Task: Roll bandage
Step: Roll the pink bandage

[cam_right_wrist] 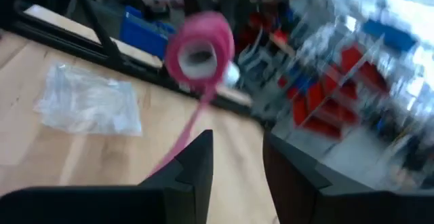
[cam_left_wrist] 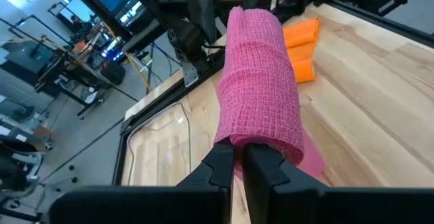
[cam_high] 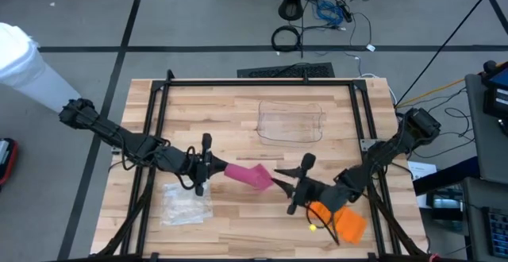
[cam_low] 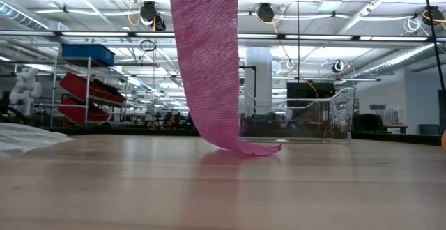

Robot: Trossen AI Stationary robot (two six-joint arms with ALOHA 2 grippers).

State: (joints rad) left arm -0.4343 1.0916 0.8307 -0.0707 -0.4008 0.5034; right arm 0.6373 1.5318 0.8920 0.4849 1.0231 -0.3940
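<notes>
My left claw is pinched shut on the pink bandage, holding the partly wound roll above the middle of the wooden table. A loose strip hangs from the roll down to the tabletop. My right claw stands just beside the roll, fingers parted, gripping nothing. An orange roll lies near my right arm; a plastic bag lies below the left.

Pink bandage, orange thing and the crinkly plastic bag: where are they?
pink bandage (cam_left_wrist: 261, 81): left wrist view, on the wound roll's side.
orange thing (cam_high: 343, 221): high view, on its middle.
plastic bag (cam_right_wrist: 88, 102): right wrist view, on its flat middle.
</notes>
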